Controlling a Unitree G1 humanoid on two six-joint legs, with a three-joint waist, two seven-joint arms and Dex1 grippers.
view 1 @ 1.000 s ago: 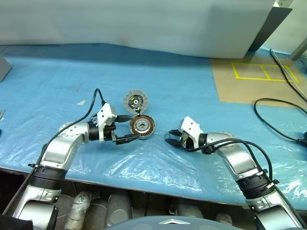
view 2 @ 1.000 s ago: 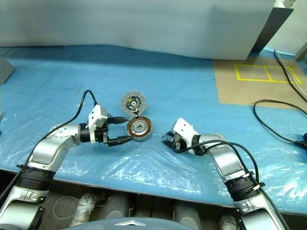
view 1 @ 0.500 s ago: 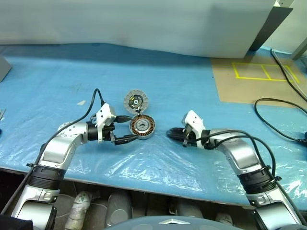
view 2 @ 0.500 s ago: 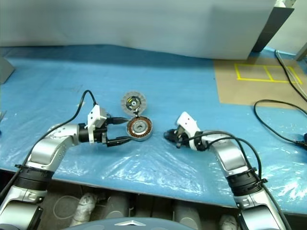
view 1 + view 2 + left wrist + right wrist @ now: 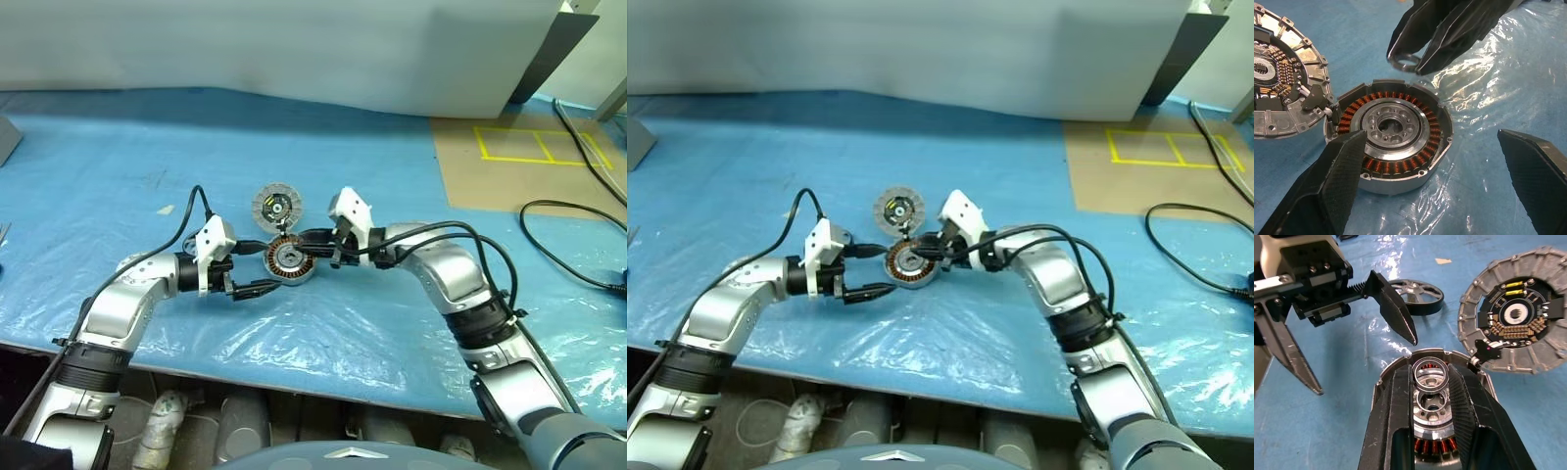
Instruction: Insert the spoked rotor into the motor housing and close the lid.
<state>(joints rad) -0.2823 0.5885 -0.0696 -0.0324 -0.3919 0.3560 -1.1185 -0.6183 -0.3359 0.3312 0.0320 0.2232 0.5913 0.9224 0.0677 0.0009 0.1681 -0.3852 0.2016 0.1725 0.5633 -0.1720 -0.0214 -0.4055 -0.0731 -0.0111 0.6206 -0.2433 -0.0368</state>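
Item: motor housing [image 5: 1393, 142], a shallow round metal shell with a ring of copper coils around a silver hub, lying flat on the blue plastic sheet [image 5: 323, 338] between the two arms. Its lid [image 5: 1515, 320] stands open beside it, joined at one edge.

Handling, judged: rigid and likely heavy for its bulk; the smooth rim looks slippery, the coil windings easily scraped (grip the outer rim, never the copper).

Spoked rotor [image 5: 1418, 293]: a dark-rimmed wheel lying on the sheet just beyond the housing, apparently stiff; best taken by its rim.

Left gripper [image 5: 257, 266]: spread wide, flanking the housing's side, holding nothing.

Right gripper [image 5: 1431, 382]: narrowed onto a small metal ring [image 5: 1403, 62], poised above the hub. The ring is light and thin, easily dropped.
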